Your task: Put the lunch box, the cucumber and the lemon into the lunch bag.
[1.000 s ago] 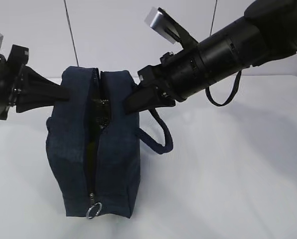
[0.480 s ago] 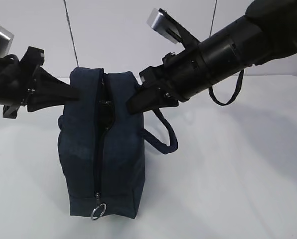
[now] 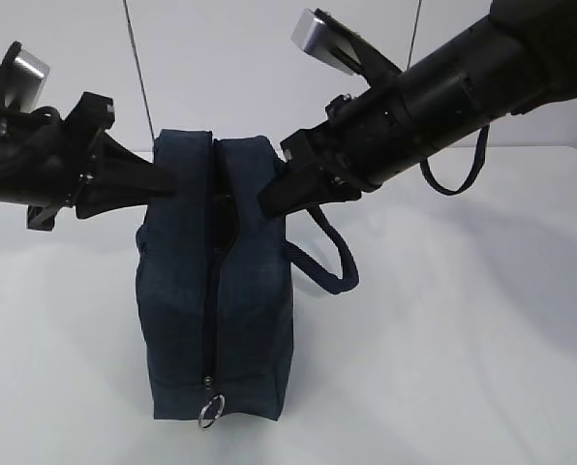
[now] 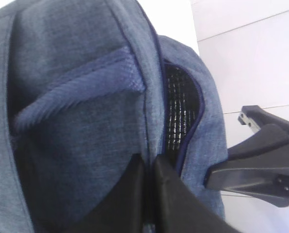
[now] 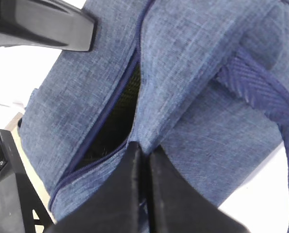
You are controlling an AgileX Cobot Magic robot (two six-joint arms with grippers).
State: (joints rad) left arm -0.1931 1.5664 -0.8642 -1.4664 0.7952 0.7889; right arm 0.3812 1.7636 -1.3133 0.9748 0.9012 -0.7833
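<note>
The lunch bag [image 3: 218,291], boxy dark blue fabric with its top zipper parted, is stood on the white table [image 3: 463,320] between both arms. Its upper left edge is pinched by the left gripper [image 3: 163,184], its upper right by the right gripper [image 3: 269,205], each angled inward

You have one bag [image 3: 221,291] on one table [image 3: 463,320]. Count two grippers: one left gripper [image 3: 163,181] and one right gripper [image 3: 269,203]. The bag shows one zipper [image 3: 211,320], one ring pull [image 3: 209,412] and one handle [image 3: 327,257] (exterior view only).
</note>
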